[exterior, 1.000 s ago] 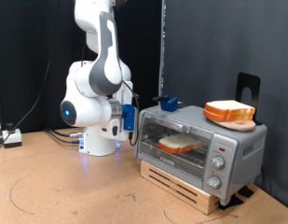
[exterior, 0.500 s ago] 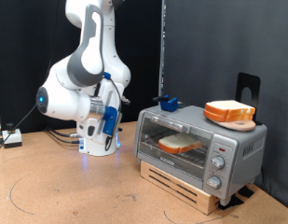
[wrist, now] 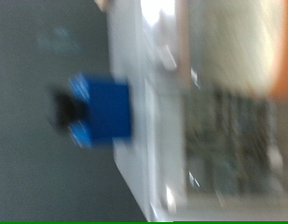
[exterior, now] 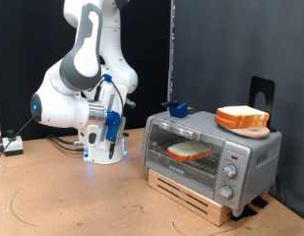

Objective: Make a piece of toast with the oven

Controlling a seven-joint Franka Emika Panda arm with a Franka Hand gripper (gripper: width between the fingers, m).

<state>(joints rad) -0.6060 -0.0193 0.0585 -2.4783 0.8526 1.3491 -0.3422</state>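
Oven (exterior: 209, 149): silver toaster oven on wooden slats at lower right of the exterior frame, glass door closed. Piece of toast (exterior: 191, 151): on the rack inside. Two more bread slices (exterior: 242, 119): on the oven roof. Hand (exterior: 112, 126): left of centre, apart from the oven; fingers fully open

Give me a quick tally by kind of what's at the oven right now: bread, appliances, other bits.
Bread slices: 3, one inside the oven and two on top
Ovens: 1
Small blue objects on the oven top: 1
Wooden bases under the oven: 1
Total: 6
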